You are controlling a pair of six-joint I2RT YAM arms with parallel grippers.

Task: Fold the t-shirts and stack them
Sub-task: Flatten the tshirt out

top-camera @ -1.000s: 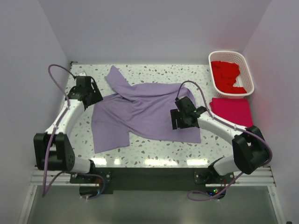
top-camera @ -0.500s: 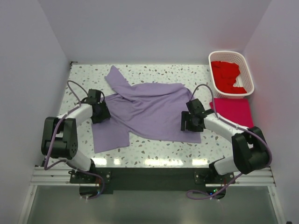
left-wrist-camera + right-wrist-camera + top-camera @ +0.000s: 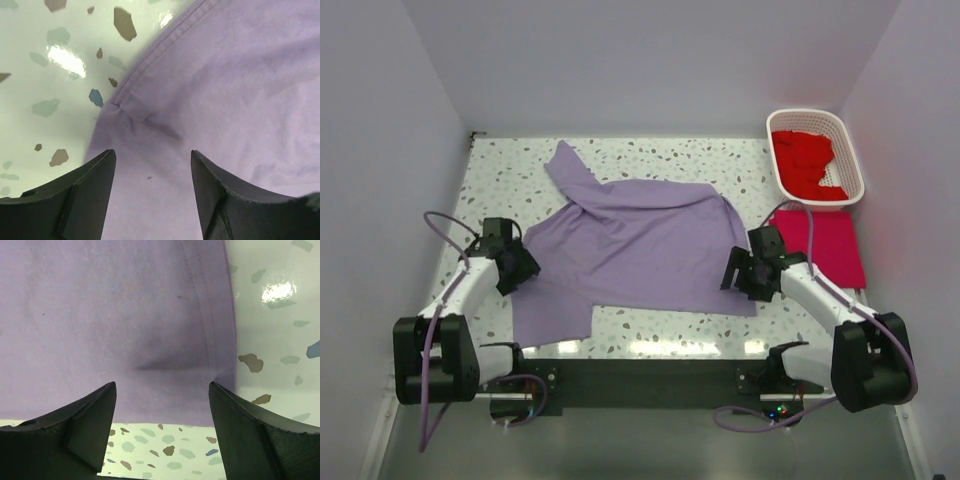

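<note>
A lilac t-shirt (image 3: 630, 245) lies spread on the speckled table, one sleeve pointing to the far left. My left gripper (image 3: 520, 272) is open at the shirt's left edge; in the left wrist view its fingers (image 3: 85, 195) straddle lilac cloth (image 3: 225, 90) beside a hem. My right gripper (image 3: 738, 278) is open at the shirt's near right corner; the right wrist view shows the lilac hem (image 3: 150, 330) and corner between the fingers (image 3: 250, 430). A folded pink-red t-shirt (image 3: 825, 245) lies at the right. Neither gripper holds cloth.
A white basket (image 3: 850, 185) with red t-shirts (image 3: 805, 160) stands at the far right corner, just beyond the folded shirt. White walls close the table on three sides. The black rail with the arm bases runs along the near edge.
Both grippers moved toward the near edge, the right one also outward. The lilac shirt is now spread wider and flatter, its right corner and left edge pulled out.
</note>
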